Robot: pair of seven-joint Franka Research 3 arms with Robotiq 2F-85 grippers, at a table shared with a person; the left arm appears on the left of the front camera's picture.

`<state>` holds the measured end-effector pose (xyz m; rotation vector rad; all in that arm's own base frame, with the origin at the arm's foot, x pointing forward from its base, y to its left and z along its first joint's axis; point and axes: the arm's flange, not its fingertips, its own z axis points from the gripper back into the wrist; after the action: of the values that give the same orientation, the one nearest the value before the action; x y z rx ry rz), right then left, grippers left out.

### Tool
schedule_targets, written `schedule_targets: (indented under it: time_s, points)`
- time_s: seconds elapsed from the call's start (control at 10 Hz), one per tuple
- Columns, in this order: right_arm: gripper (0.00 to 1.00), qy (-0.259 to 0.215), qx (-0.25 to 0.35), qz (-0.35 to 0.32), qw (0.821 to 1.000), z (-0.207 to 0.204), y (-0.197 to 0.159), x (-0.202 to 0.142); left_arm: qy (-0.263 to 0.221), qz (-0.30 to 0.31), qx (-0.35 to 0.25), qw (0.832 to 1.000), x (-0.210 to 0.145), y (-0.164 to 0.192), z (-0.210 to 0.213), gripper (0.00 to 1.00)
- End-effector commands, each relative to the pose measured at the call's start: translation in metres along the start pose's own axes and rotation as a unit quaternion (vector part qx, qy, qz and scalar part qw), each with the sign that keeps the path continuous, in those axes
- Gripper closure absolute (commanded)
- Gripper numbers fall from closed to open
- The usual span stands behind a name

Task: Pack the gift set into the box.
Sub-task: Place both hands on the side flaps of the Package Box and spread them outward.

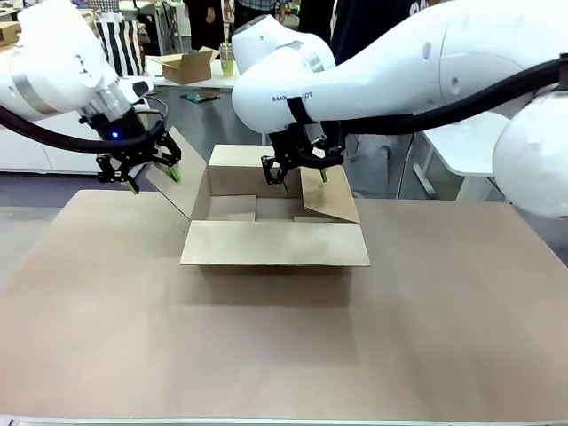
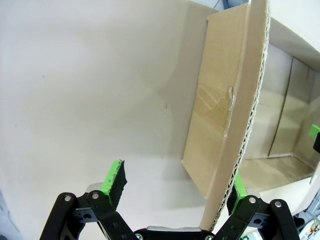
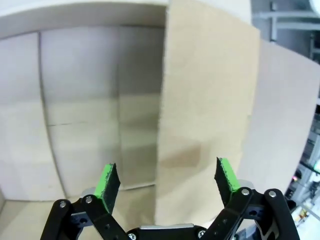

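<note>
The box [image 1: 275, 241] stands in the middle of the table with three flaps spread, the right one leaning in over the opening, and its inside bare. At the box's left flap [image 1: 169, 177] my left gripper [image 1: 153, 180] is open. In the left wrist view that flap [image 2: 225, 100] stands edge-on inside the left gripper [image 2: 176, 175], close against one green pad. My right gripper [image 1: 295, 173] hangs open over the right flap [image 1: 330, 197]. In the right wrist view this flap [image 3: 205, 100] lies between the spread fingers of the right gripper [image 3: 167, 177], beside the box floor [image 3: 80, 100]. The gift set is out of view.
The brown table top [image 1: 266, 355] stretches wide in front of the box. Farther back are a small tan box [image 1: 186, 67], a striped bag [image 1: 120, 44], a cup [image 1: 227, 60] and people standing. A white table [image 1: 461, 142] stands at the right.
</note>
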<state>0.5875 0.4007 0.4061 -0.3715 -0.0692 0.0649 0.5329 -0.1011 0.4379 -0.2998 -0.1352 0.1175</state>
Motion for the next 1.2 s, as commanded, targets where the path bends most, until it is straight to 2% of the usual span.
schedule_targets:
  time_s: [0.0, 0.2, 0.5, 0.8, 1.1]
  points:
    - [0.00, 0.000, -0.053, -0.022, 0.998, 0.007, -0.015, 0.001, -0.003, 0.007, 0.009, 1.000, -0.001, -0.001, 0.003, 0.00]
    - [0.00, 0.003, -0.068, -0.056, 0.996, 0.009, -0.047, -0.003, -0.003, 0.007, 0.009, 1.000, -0.001, -0.001, 0.003, 0.00]
    - [0.00, -0.010, -0.045, -0.072, 0.996, 0.026, -0.087, -0.012, -0.003, 0.007, 0.009, 1.000, -0.001, -0.001, 0.003, 0.00]
    - [0.00, 0.003, -0.057, -0.105, 0.993, 0.027, -0.123, -0.020, -0.003, 0.007, 0.009, 1.000, -0.001, -0.001, 0.003, 0.00]
    - [0.00, 0.010, -0.007, -0.133, 0.991, 0.017, -0.158, -0.037, -0.003, 0.007, 0.009, 1.000, -0.001, -0.001, 0.003, 0.00]
